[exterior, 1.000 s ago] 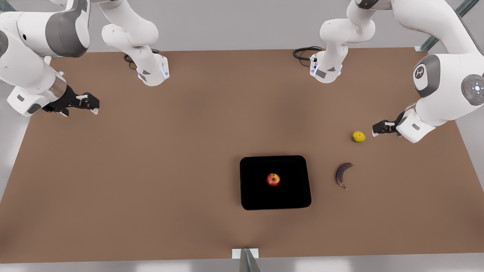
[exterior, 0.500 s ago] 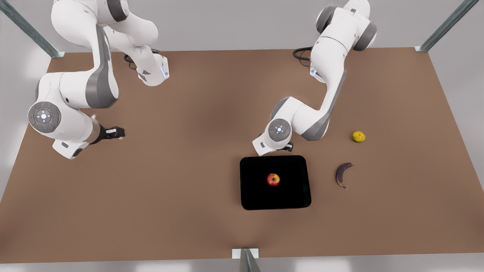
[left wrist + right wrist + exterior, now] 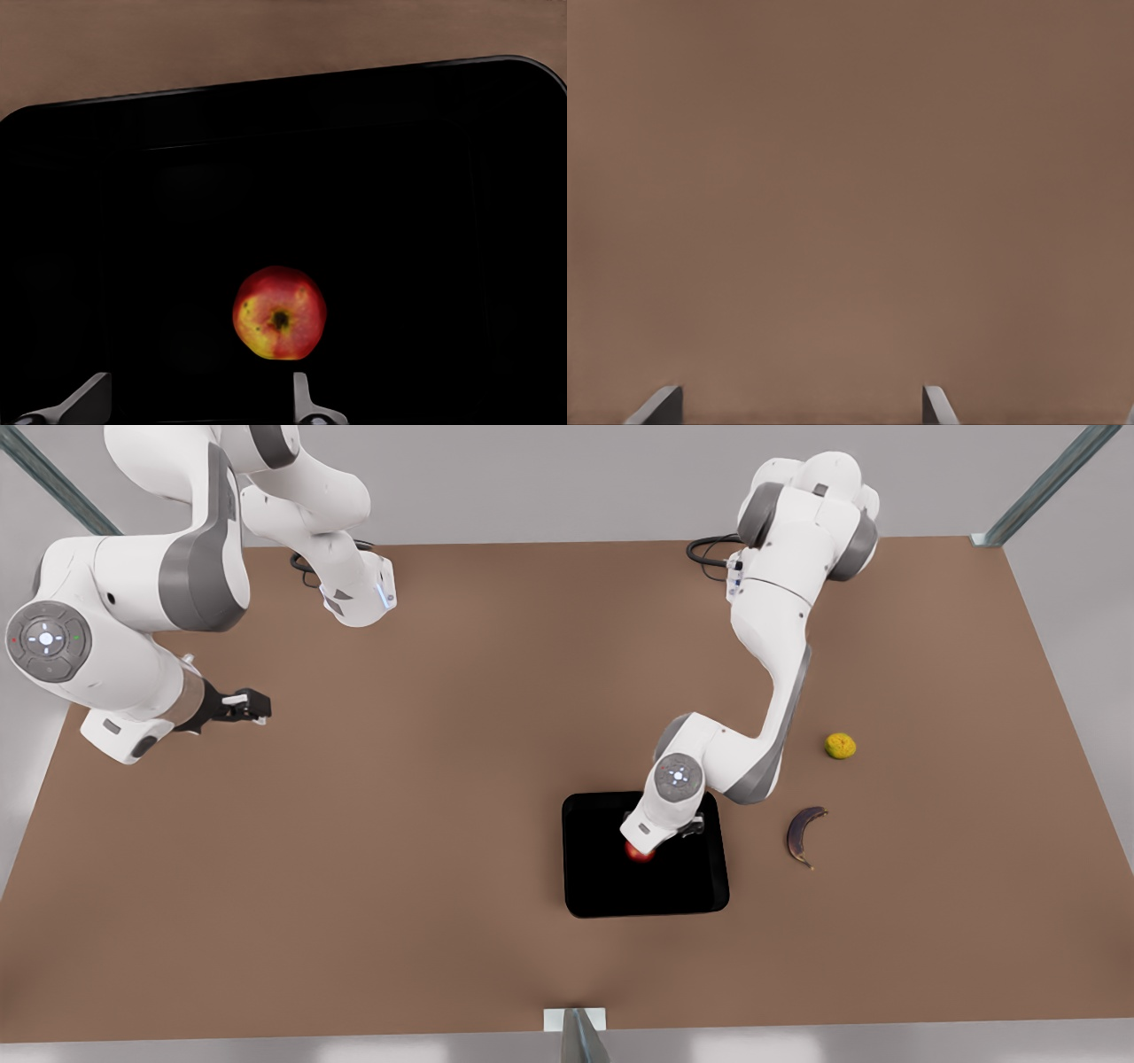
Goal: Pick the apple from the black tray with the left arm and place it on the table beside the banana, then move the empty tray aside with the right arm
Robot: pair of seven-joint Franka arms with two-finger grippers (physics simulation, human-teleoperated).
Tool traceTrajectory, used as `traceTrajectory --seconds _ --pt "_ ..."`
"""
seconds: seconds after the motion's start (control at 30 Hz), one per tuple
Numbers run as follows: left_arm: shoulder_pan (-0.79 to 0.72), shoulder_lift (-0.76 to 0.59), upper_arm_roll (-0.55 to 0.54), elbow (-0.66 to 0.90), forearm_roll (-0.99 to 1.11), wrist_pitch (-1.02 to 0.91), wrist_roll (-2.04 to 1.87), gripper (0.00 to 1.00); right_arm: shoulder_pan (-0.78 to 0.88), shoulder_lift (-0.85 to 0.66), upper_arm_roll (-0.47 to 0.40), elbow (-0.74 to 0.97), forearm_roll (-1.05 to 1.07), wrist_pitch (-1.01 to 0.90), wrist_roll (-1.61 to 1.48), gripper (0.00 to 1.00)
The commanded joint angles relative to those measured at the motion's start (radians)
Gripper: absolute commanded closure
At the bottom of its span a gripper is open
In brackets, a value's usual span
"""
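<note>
**Q:** Where is the apple?
**A:** On the black tray, just below the left gripper, whose fingers are spread. It should centre, then descend.
**Q:** The other arm?
**A:** The right gripper, fingers apart, waits over bare table.

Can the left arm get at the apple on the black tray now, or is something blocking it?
Probably yes. The left claw hangs open over the black tray, with the apple lying alone just ahead of its fingertips. Nothing stands between them.
</note>
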Motion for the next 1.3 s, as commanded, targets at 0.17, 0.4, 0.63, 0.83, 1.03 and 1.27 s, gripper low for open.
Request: traceTrajectory --seconds 0.17,0.4,0.63,0.83,1.03,1.27 --pt "-0.009 0.069 -0.020 0.041 -0.018 0.149 -0.157 0.00 0.000 0.000 0.001 0.000 -0.001 -0.016 -0.002 0.00" --pt "-0.007 0.089 -0.020 -0.002 0.030 0.149 -0.132 0.00 0.000 0.000 0.000 0.000 -0.003 -0.016 -0.002 0.00" --pt "-0.007 0.108 -0.020 -0.014 0.030 0.160 -0.132 0.00 0.000 0.000 -0.003 0.000 -0.003 -0.016 -0.002 0.00" --pt "-0.006 0.140 -0.020 -0.006 0.028 0.200 -0.120 0.00 0.000 0.000 -0.002 0.000 -0.003 -0.015 -0.002 0.00" --pt "-0.006 0.143 -0.018 -0.002 0.028 0.200 -0.122 0.22 0.000 0.000 -0.003 0.000 -0.003 -0.015 -0.002 0.00" --pt "-0.006 0.103 -0.014 0.052 0.042 -0.016 -0.051 0.25 0.000 0.000 0.001 0.000 -0.003 -0.015 0.000 0.00"
